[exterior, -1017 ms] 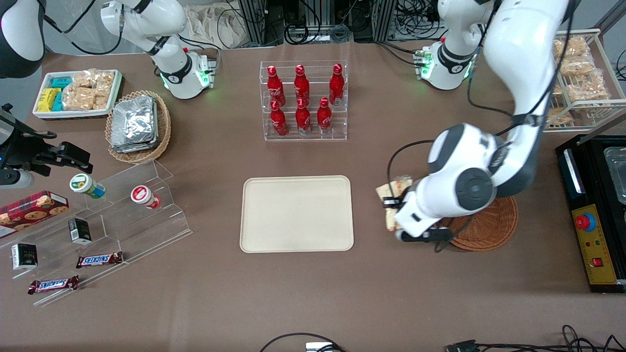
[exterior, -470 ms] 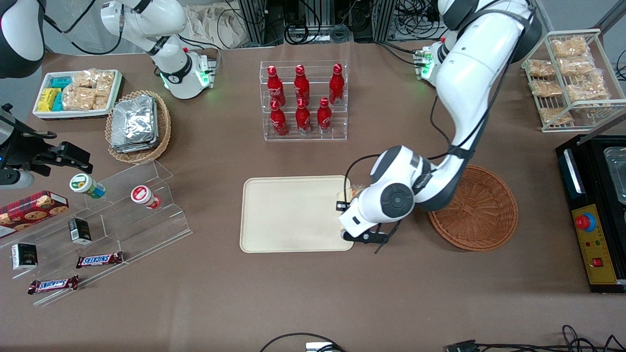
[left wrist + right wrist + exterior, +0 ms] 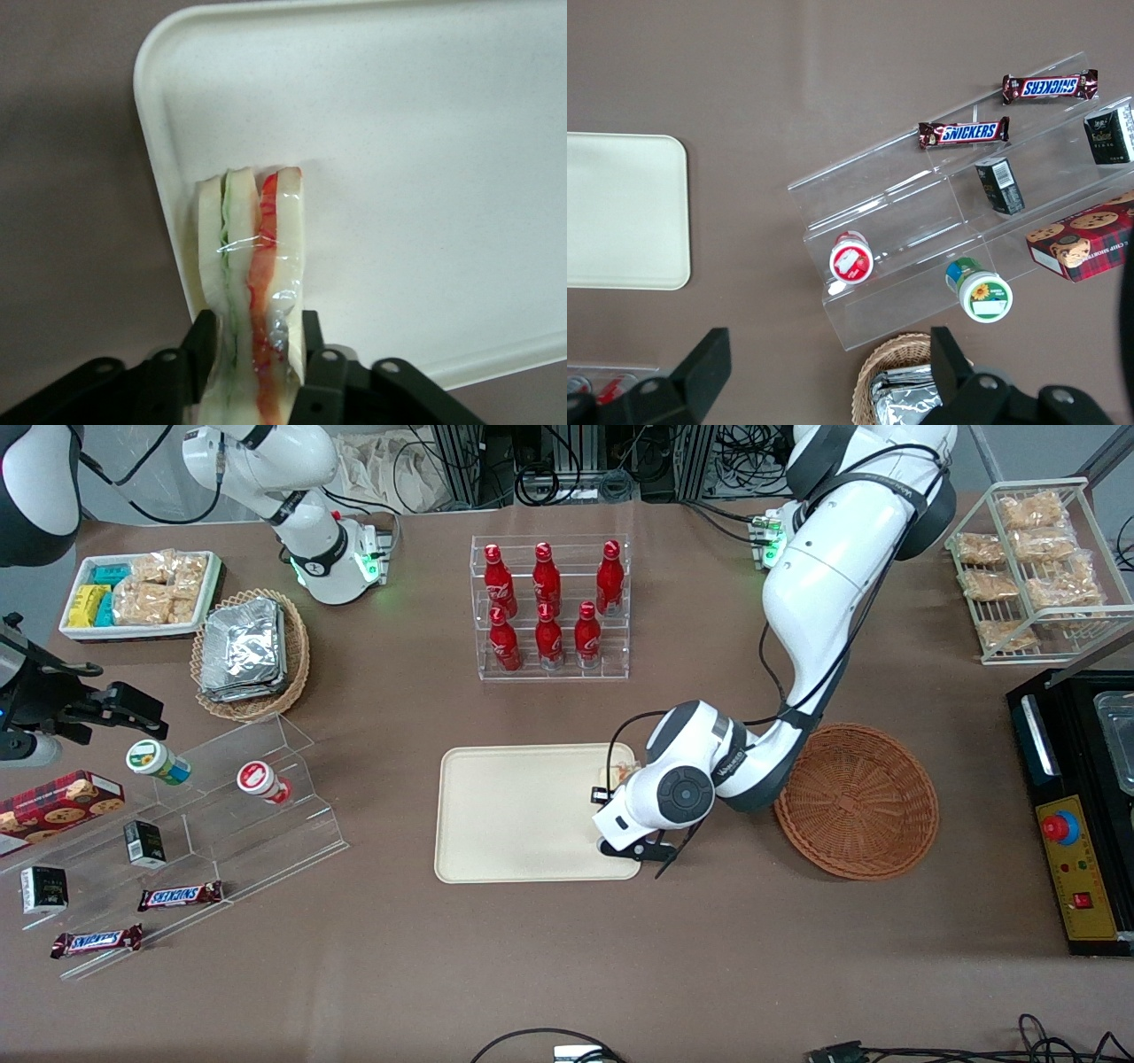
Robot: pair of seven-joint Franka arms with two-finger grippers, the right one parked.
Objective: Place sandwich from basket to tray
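My left gripper [image 3: 617,797] hangs over the edge of the cream-beige tray [image 3: 514,815] that is nearest the basket. It is opening around the sandwich [image 3: 252,283], a clear-wrapped wedge of white bread with green and red filling. The left wrist view shows the black fingers [image 3: 197,350] opening at both bread faces, with the sandwich above the tray's edge [image 3: 372,133]. In the front view only a bit of the sandwich [image 3: 623,771] shows past the arm. The reddish-brown wicker basket [image 3: 859,802] stands beside the arm, toward the working arm's end, with nothing in it.
A clear rack of red bottles [image 3: 549,607] stands farther from the front camera than the tray. A tan basket of foil packets [image 3: 248,651], a white snack tray [image 3: 142,593] and acrylic steps with snacks [image 3: 204,815] lie toward the parked arm's end. A wire rack [image 3: 1032,567] and black box [image 3: 1076,806] lie past the basket.
My left gripper has carried the sandwich from beside the basket sideways and down to over the tray's edge. The basket now shows whole and holds nothing.
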